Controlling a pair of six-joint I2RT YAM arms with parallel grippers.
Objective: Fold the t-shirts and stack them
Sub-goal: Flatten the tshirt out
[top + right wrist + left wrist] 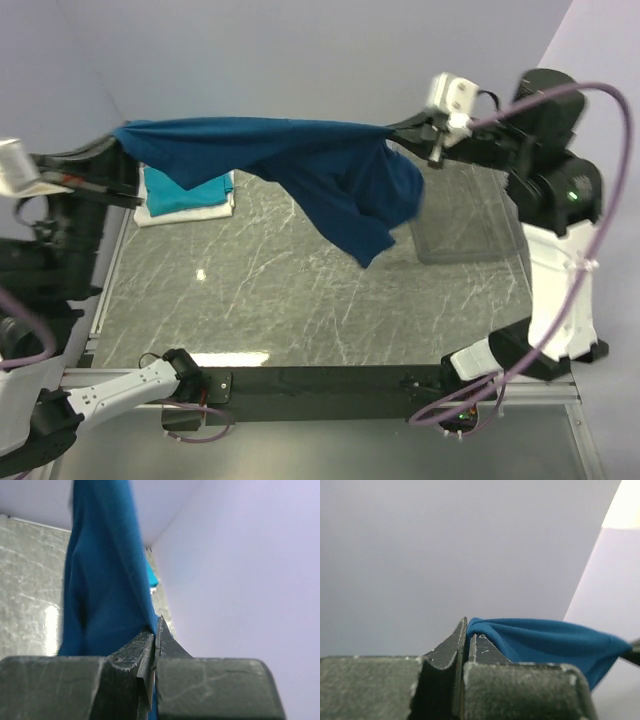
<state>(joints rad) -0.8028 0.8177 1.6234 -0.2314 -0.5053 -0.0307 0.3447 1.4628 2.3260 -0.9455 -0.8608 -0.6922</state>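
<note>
My left end effector (468, 630) and right end effector (156, 627) each pinched the blue shirt (300, 160); overhead and right wrist views showed folded shirts (195, 200), far-left corner.

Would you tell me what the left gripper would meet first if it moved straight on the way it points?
Beyond the blue t-shirt pinched in the left gripper, which trails off sideways, the way looks free up to the pale wall, though depth is unclear.

Table (300, 300): grey marble pattern, white veins, small glare spot (202, 273). Pale lavender walls (300, 50) behind and to the right, meeting in a corner. Black rail (320, 384) along the table's near edge.
</note>
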